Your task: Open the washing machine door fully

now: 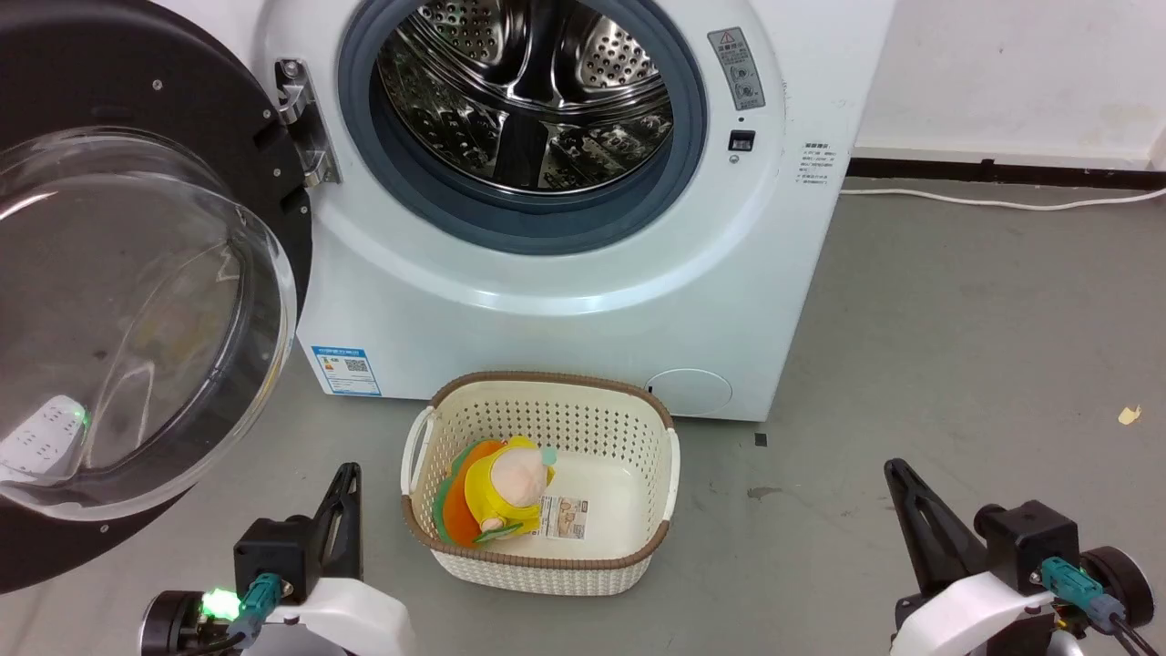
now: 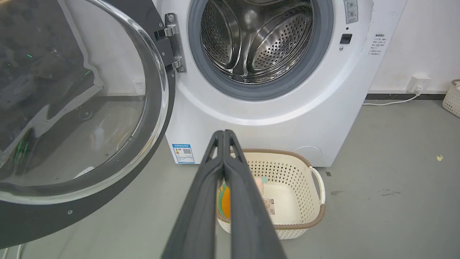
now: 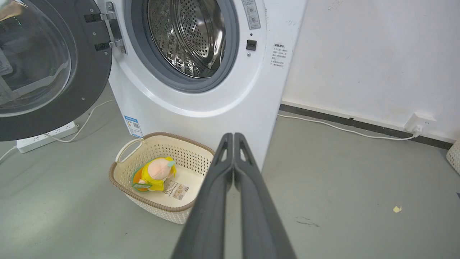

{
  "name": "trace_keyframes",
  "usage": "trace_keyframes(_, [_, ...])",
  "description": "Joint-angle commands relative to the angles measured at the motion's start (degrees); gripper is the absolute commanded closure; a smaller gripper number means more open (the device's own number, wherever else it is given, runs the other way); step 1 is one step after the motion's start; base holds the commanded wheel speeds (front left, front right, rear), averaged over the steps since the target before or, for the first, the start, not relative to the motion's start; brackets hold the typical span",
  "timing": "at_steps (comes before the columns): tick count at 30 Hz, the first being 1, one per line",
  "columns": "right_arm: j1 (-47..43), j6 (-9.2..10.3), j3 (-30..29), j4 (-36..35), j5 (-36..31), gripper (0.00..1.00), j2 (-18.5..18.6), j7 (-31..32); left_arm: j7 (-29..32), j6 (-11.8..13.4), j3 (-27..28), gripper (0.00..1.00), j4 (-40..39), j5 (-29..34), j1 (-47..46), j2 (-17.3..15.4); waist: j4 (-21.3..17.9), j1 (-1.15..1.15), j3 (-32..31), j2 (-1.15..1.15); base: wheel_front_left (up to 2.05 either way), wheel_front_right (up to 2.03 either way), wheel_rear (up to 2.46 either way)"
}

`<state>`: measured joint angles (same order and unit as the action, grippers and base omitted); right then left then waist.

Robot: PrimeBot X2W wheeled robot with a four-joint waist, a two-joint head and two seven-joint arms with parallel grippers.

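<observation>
1 door (image 1: 137, 301) wide open, L side.

Head camera peers steeply down, basket (image 1: 537, 574) lower centre. Both wrist cameras sit low, facing the machine front (image 2: 273, 133); all three catch the washing machine door (image 3: 90, 72) upper left.

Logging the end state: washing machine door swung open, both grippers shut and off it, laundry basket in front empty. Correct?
Not empty: the head view shows a yellow plush toy lying in the laundry basket. The rest holds: washing machine door open, left gripper and right gripper shut, clear of it.
</observation>
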<state>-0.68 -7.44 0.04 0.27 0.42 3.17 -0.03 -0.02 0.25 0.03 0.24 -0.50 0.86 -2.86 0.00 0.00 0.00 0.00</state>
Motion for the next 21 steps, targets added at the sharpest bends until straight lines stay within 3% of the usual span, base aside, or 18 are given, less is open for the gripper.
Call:
trace_keyframes(1, [0.68,-0.05,-0.04,-0.27,-0.42,1.0,-0.29,0.03,0.02,-0.25,-0.03,1.0,-0.24,0.5,-0.86,-0.02,0.0,0.0,0.0,0.0,0.0,0.0,0.0])
trace_keyframes(21, [0.68,-0.05,-0.04,-0.27,-0.42,1.0,-0.29,0.03,0.02,-0.25,-0.03,1.0,-0.24,0.5,-0.86,-0.02,0.0,0.0,0.0,0.0,0.0,0.0,0.0])
